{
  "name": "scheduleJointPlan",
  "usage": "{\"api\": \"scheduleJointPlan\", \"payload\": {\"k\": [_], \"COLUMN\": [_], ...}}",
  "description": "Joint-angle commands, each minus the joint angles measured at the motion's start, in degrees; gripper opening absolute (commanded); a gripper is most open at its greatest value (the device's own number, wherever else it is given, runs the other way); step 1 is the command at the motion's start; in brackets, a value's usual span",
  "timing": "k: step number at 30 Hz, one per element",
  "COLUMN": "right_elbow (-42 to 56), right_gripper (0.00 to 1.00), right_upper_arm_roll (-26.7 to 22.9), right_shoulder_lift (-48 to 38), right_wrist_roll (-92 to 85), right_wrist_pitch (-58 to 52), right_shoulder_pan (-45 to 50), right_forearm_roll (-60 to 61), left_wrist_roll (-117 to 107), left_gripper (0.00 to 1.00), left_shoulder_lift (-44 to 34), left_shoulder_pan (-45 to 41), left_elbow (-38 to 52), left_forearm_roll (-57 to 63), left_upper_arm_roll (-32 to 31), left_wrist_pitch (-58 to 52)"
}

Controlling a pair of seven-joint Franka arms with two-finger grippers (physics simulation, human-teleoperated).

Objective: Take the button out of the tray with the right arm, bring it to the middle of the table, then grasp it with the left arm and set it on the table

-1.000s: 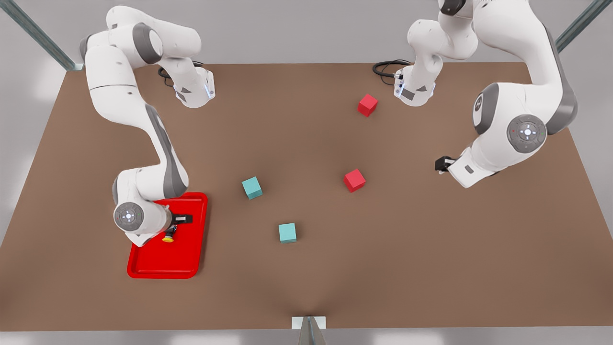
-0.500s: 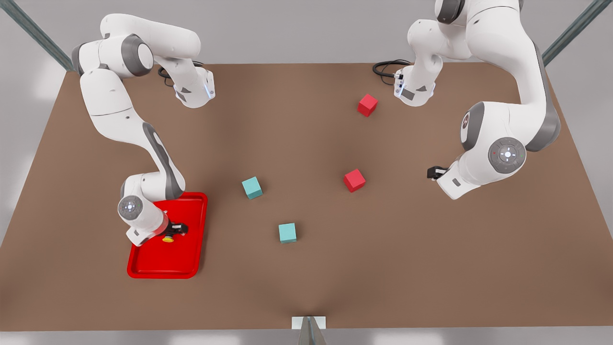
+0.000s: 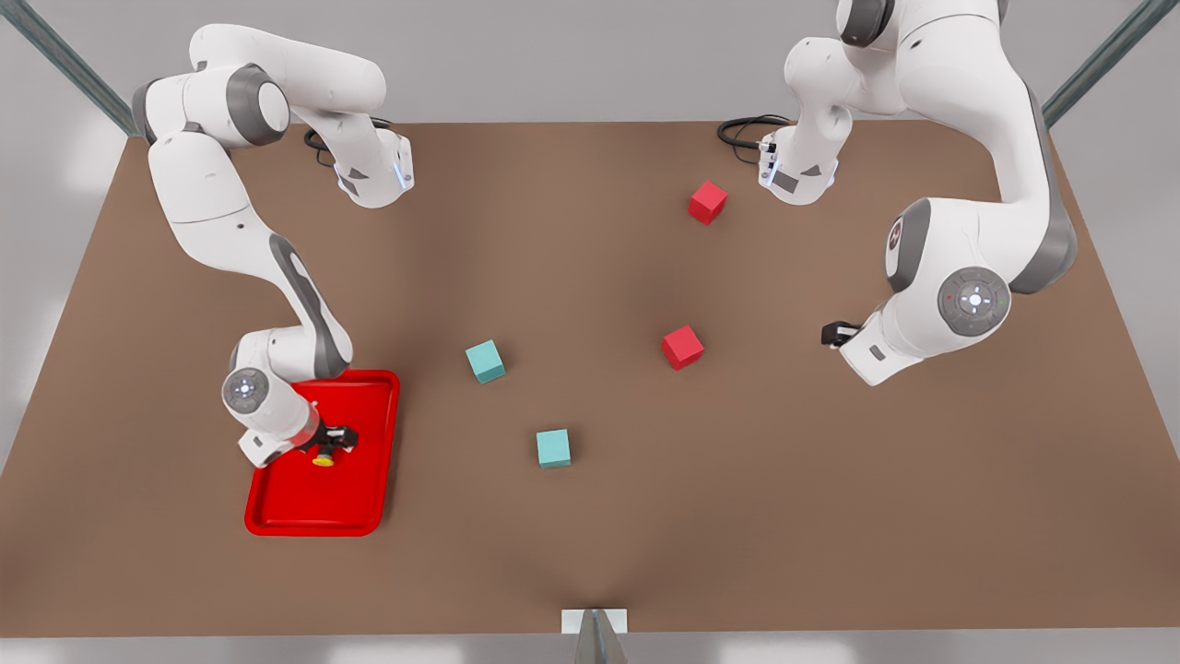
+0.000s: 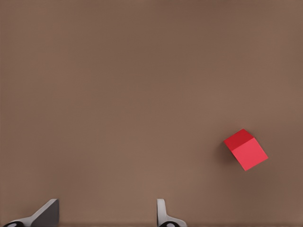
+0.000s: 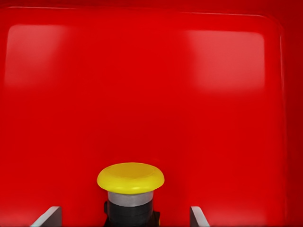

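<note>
The button [image 5: 131, 178], a yellow cap on a dark body, stands in the red tray [image 5: 142, 85] between the fingers of my right gripper [image 5: 122, 216]. That gripper is open, with a gap on each side of the button. In the front view the right gripper [image 3: 330, 440] sits low over the tray [image 3: 359, 498] at the front view's left, and the button [image 3: 323, 460] peeks out beside it. My left gripper [image 4: 104, 217] is open and holds nothing. It hangs above the brown table [image 3: 590, 553] at the front view's right [image 3: 834, 334].
Two teal cubes [image 3: 485, 361] [image 3: 553, 448] lie left of the table's middle. One red cube [image 3: 682, 347] [image 4: 246, 150] lies right of middle, near the left gripper. Another red cube [image 3: 708, 202] sits farther back. Black cables [image 3: 747, 134] lie at the back edge.
The right arm has come down into the tray, its fingers now around the button. The left arm has shifted slightly toward the front view's left and has since held still.
</note>
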Motion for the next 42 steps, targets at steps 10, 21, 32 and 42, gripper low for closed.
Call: {"api": "scheduleJointPlan", "payload": {"k": [10, 21, 32, 42], "right_elbow": [0.13, 8.22, 48.47, 52.69], "right_gripper": [0.47, 0.38, 0.38, 0.38], "right_upper_arm_roll": [0.38, 10.75, -8.5, -10.78], "right_shoulder_lift": [-0.16, -1.3, 15.48, 23.04], "right_wrist_roll": [-0.55, 9.37, 57.62, 73.98], "right_wrist_pitch": [-3.3, -16.75, -29.49, -27.21], "right_shoulder_pan": [0.04, 1.0, 48.64, 60.59], "right_forearm_roll": [0.1, 0.19, 19.88, 23.4], "left_wrist_roll": [-0.11, -0.11, -0.11, -0.11], "left_gripper": [1.0, 1.0, 1.0, 1.0], "left_shoulder_lift": [0.05, 0.31, 0.4, 0.84], "left_shoulder_pan": [0.09, 0.09, 0.09, 0.18], "left_elbow": [0.04, -0.05, -0.05, 0.04], "left_forearm_roll": [-0.04, 0.04, -0.04, -0.04], "left_upper_arm_roll": [-0.02, -0.02, 0.07, 0.07], "left_wrist_pitch": [0.11, 0.2, 0.2, 1.16]}}
